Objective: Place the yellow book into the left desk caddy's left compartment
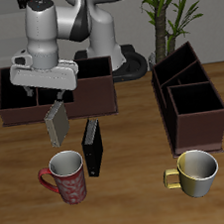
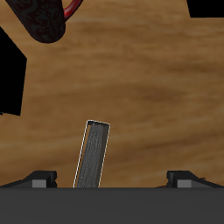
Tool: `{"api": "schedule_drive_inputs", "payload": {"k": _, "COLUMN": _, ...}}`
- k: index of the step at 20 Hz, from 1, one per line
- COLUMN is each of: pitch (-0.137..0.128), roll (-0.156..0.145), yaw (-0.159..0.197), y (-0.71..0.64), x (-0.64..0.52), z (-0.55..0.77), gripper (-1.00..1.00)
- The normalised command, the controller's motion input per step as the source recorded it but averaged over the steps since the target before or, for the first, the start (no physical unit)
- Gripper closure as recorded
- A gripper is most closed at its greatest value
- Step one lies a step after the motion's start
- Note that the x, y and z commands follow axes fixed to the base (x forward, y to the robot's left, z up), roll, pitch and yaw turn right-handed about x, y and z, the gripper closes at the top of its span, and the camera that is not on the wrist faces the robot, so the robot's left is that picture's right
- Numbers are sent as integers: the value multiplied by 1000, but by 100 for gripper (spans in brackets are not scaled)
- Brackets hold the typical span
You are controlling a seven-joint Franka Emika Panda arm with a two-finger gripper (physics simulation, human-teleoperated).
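Observation:
The yellow book (image 1: pixel 57 121) is thin and grey-tan. It stands on end on the table in front of the broadside caddy (image 1: pixel 91 87). In the wrist view the yellow book (image 2: pixel 92 154) rises between my fingers, nearer one fingertip (image 2: pixel 40 179) and touching neither. My gripper (image 1: pixel 47 95) hangs just above the book's top with its jaws wide open; it also shows in the wrist view (image 2: pixel 112 180). The right desk caddy (image 1: pixel 187 99), dark maroon and seen end-on, stands well away across the table with its compartments empty.
A black book (image 1: pixel 93 146) stands just beside the yellow book toward the front. A red mug (image 1: pixel 67 177) sits near the front edge below the book and shows in the wrist view (image 2: pixel 48 17). A yellow-white mug (image 1: pixel 196 173) stands before the right caddy. A potted plant (image 1: pixel 166 12) is at the back.

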Motion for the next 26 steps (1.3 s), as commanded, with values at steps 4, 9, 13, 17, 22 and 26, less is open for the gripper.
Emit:
{"api": "schedule_drive_inputs", "payload": {"k": 4, "pitch": -4, "roll": -17, "yaw": -53, "y": -22, "x": 72, "z": -261, "gripper": -100}}
{"api": "schedule_drive_inputs", "payload": {"k": 9, "pitch": 10, "roll": 1, "yaw": -34, "y": 72, "x": 64, "z": -259, "gripper": -100}}
{"api": "schedule_drive_inputs", "payload": {"k": 13, "pitch": 37, "roll": 3, "yaw": -18, "y": 43, "x": 83, "z": -328, "gripper": -100}}
{"api": "schedule_drive_inputs", "payload": {"k": 17, "pitch": 35, "roll": -1, "yaw": -36, "y": 0, "x": 17, "z": -309, "gripper": -100}}
{"api": "schedule_drive_inputs", "payload": {"k": 22, "pitch": 23, "roll": -7, "yaw": -23, "y": 48, "x": 19, "z": -231, "gripper": 100}}
{"api": "schedule_drive_inputs", "payload": {"k": 26, "pitch": 16, "roll": 5, "yaw": -38, "y": 94, "x": 55, "z": -178, "gripper": 100}}
